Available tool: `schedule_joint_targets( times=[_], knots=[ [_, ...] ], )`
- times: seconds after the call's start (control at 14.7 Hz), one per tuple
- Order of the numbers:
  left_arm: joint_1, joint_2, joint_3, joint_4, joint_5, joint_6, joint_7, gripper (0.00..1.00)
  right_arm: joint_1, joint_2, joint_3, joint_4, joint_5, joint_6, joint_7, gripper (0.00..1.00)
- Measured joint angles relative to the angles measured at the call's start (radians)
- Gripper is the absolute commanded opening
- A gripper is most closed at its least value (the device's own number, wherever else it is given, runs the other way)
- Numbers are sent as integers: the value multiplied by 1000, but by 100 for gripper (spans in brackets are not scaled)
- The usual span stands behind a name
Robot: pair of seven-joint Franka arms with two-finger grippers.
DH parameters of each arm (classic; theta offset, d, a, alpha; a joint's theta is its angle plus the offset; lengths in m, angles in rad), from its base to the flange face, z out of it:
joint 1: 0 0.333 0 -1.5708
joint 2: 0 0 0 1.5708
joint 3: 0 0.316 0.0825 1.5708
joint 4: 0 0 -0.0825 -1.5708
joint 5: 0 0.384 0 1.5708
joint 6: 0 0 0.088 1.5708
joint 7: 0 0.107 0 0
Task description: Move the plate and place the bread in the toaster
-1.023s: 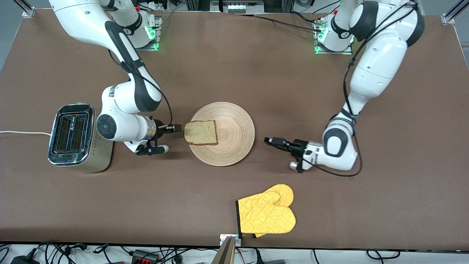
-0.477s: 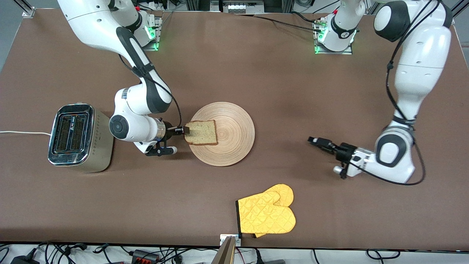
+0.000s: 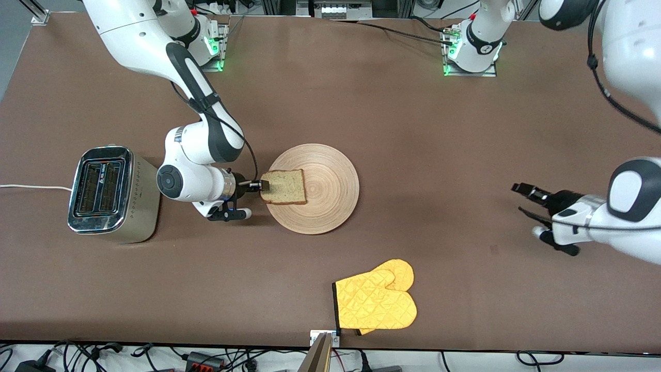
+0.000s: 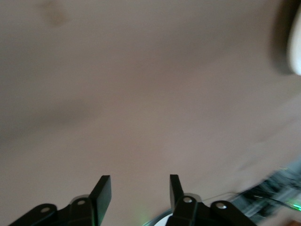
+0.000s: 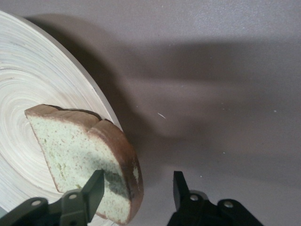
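The tan wooden plate (image 3: 330, 201) lies mid-table with the bread slice (image 3: 284, 187) on the part of it toward the toaster. The silver toaster (image 3: 100, 188) stands at the right arm's end of the table, slots up. My right gripper (image 3: 260, 184) is low at the bread's crust edge. In the right wrist view the gripper (image 5: 138, 181) is open, with one finger over the bread (image 5: 75, 146) and the other beside the crust, off the plate (image 5: 28, 94). My left gripper (image 3: 524, 200) is open and empty over bare table at the left arm's end, and its own view shows the gripper (image 4: 139, 181) over bare table.
A yellow oven mitt (image 3: 376, 302) lies near the table's front edge, nearer the front camera than the plate. The toaster's white cord (image 3: 31, 187) runs off the table's end.
My right gripper has moved from beside the plate to the bread's edge, with its fingers on either side of the crust. My left arm has drawn back from the plate toward its own end of the table.
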Motion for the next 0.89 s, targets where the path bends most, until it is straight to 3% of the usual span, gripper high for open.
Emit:
schedule_joint_targets(
  times=[0.14, 0.27, 0.61, 0.89],
  knots=[
    [-22, -90, 2, 2, 86, -26, -13, 100, 3, 4, 0, 7, 4, 0, 14, 26],
    [-22, -149, 8, 1, 116, -34, -15, 100, 9, 5, 0, 13, 5, 0, 27, 18],
    [-17, -184, 11, 1, 131, -9, -20, 100, 15, 5, 0, 21, 5, -2, 41, 2],
    [-18, -255, 7, -24, 122, -4, -104, 100, 19, 3, 0, 58, 5, -23, 41, 0]
  ],
)
